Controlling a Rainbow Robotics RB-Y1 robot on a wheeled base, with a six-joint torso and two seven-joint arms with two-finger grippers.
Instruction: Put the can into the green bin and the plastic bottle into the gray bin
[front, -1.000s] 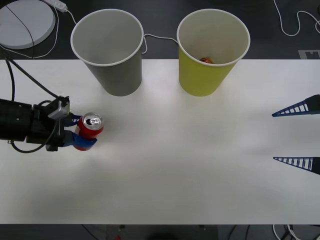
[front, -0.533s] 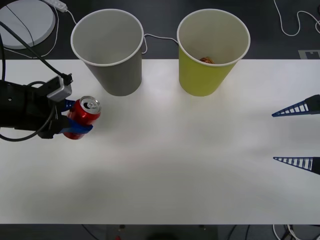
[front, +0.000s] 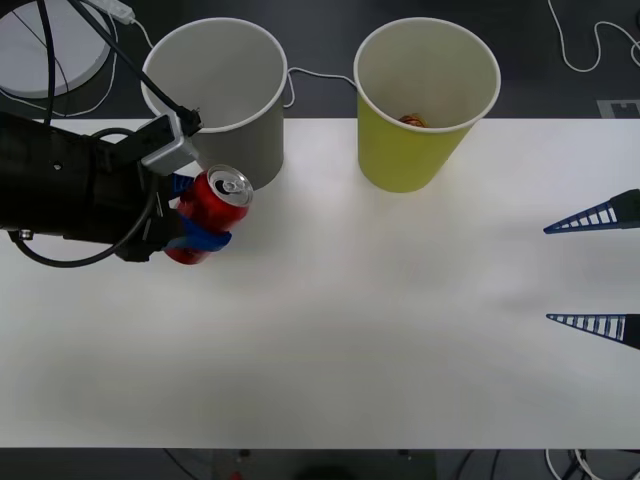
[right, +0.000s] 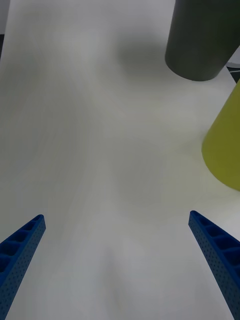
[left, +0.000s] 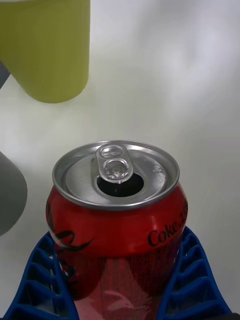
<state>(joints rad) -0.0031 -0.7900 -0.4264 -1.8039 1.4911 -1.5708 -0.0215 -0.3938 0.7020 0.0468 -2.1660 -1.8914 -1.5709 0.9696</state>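
White bench (front: 400, 330) w/ a dark floor behind it, where some white cables and a round white disc (front: 45, 45) lie. Two big cup-shaped bins stand at the far edge of the bench: the gray bin (front: 222, 100) on the left and the green bin (front: 425, 105) on the right, a gap between them.

The left pincer (front: 195, 225) is shut on the can (front: 212, 210), blue fingers (left: 192, 280) pressed on both sides of it low down. The can looks lifted off the bench and tipped a bit, just in front of the gray bin, near its wall. It's open on top, tab still on.

The right pincer (front: 595, 270) waits at the right edge of the bench, fingers wide apart, nothing in it.

How far along: the can is picked up but not in a bin yet. It still has to go across to the green bin, which is further right, past the gray one. Something small and brownish sits at the bottom of the green bin; can't tell what. No plastic bottle on the bench, and the gray bin looks bare inside, so that part looks not done.

Writing: the can says "Coke" in black letters on the red side, w/ black swirly lines next to it. After "Coke" the start of "zero" can be read too.
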